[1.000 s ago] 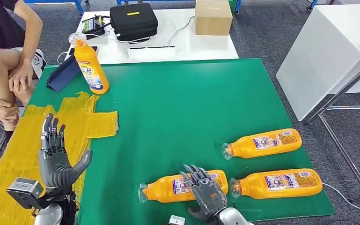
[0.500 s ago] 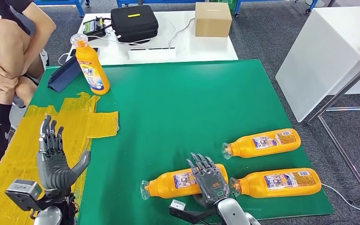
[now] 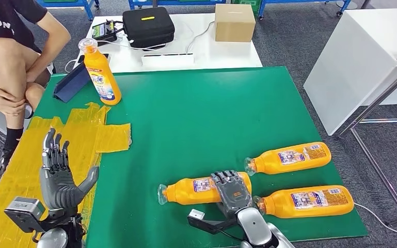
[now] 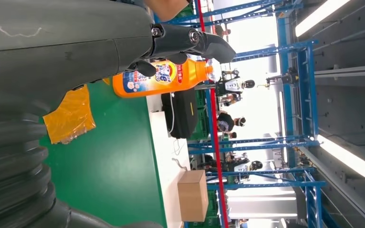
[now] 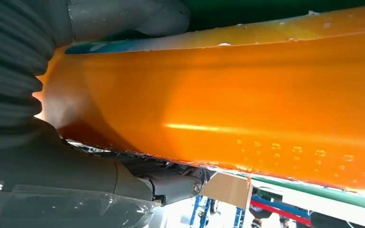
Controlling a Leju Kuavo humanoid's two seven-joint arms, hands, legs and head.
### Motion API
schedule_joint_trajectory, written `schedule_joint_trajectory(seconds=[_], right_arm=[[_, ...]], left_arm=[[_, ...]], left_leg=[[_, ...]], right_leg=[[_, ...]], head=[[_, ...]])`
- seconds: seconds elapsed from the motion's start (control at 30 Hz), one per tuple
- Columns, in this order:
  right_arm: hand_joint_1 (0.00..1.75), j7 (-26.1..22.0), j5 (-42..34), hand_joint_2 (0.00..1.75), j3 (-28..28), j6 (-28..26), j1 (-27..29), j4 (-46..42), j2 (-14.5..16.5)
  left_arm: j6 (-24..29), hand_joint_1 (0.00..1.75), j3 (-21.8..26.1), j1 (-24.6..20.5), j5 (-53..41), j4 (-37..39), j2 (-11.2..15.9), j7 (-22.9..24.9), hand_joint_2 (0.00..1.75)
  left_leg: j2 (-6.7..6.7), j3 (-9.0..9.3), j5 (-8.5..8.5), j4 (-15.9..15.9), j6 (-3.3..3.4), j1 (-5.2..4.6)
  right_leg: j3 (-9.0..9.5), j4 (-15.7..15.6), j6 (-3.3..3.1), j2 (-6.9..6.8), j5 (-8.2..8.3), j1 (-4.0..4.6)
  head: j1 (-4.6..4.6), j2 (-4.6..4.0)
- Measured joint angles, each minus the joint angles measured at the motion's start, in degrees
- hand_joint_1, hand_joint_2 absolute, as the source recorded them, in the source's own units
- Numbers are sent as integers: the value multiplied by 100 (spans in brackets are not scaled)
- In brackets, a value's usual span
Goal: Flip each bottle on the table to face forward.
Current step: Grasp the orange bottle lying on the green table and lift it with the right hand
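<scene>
The green surface (image 3: 196, 119) runs off the lower edge of the head view, and a patch of yellow tape (image 3: 57, 150) covers its left side. On it lie three orange bottles and stands a fourth. The far-right lying bottle (image 3: 289, 157) and the near-right lying bottle (image 3: 307, 200) lie on their sides with labels up, caps pointing left, untouched. The near-centre lying bottle (image 3: 199, 190) also lies cap-left; its right end shows just beyond the right hand (image 3: 232, 190), whose fingers drape over the bottle's body. In the right wrist view this bottle (image 5: 247, 95) is a close orange blur pressed against the palm, with the thumb above it and fingers below, so the hand wraps it. The upright bottle (image 3: 100, 75) stands at the far left edge of the surface, label facing the camera; in the left wrist view it (image 4: 163, 78) is partly covered by a dark finger. The left hand (image 3: 59, 173) is raised over the tape, fingers spread, holding nothing, well apart from every bottle.
</scene>
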Motion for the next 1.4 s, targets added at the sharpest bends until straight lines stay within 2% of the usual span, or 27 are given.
schedule_joint_trajectory(seconds=[0.23, 0.3, 0.37, 0.47, 0.57, 0.63, 0.87, 1.03, 1.13, 1.4], right_arm=[[175, -98, -97, 175, -34, -27, -92, 101, 67], [175, -267, -229, 175, -90, -231, -90, 98, 144], [175, -618, -589, 175, -211, -672, -32, 40, 272], [175, -1369, -1512, 175, -486, -1358, 171, -260, 554], [175, -2032, -2367, 175, -804, -1736, 321, -669, 876], [175, -2226, -2608, 175, -1015, -1797, 356, -851, 1013], [175, -2435, -2774, 175, -1374, -1843, 492, -1106, 1243], [175, -2959, -3359, 175, -1668, -2016, 538, -1229, 1456], [175, -3113, -3488, 175, -1828, -2031, 537, -1264, 1570], [175, -3435, -3731, 175, -1864, -1798, 416, -1163, 1835]], left_arm=[[-4, 0, 1, 0, 0, 0, -2, 15, 175], [-18, 0, -1, 1, 3, 0, -8, 41, 175], [-133, 0, -16, 9, 65, 0, -20, 103, 175], [-519, 0, -129, 69, 152, 0, -18, 254, 175], [-763, 0, -362, 150, 9, 0, 34, 387, 175], [-796, 0, -509, 185, -57, 0, 70, 423, 175], [-799, 0, -738, 209, -131, 0, 169, 464, 175], [-983, 0, -1050, 208, -307, 44, 312, 692, 175], [-1068, 0, -1289, 204, -310, 99, 410, 760, 175], [-1685, 0, -1702, 78, 533, 343, 648, 1013, 175]], left_leg=[[2, 7, -4, 0, -1, 0], [2, 7, -2, 0, 1, 0], [2, 3, 0, 0, 2, 0], [3, -25, 12, 2, 0, -1], [2, -44, 18, 3, -2, 0], [0, -49, 16, 2, -4, 1], [0, -71, 12, 2, -5, 1], [0, -73, 12, 2, -5, 0], [1, -73, 12, 2, -5, 0], [1, -75, 12, 1, -5, 1]], right_leg=[[5, 0, -1, 1, -2, 0], [5, 0, -1, 1, -1, 0], [14, 0, 0, 1, 2, 0], [29, 2, -7, 2, 15, 0], [13, 3, -10, 1, 16, 1], [11, 3, -11, 0, 13, 1], [-11, 3, -11, 1, 11, 0], [-12, 3, -11, 1, 11, -1], [-12, 3, -11, 1, 11, -1], [-14, 3, -12, 1, 10, 1]], head=[[0, 0], [0, 0], [2, 0], [0, 0], [-2, 0], [-1, 0], [1, 0], [-1, 0], [1, 0], [0, 0]])
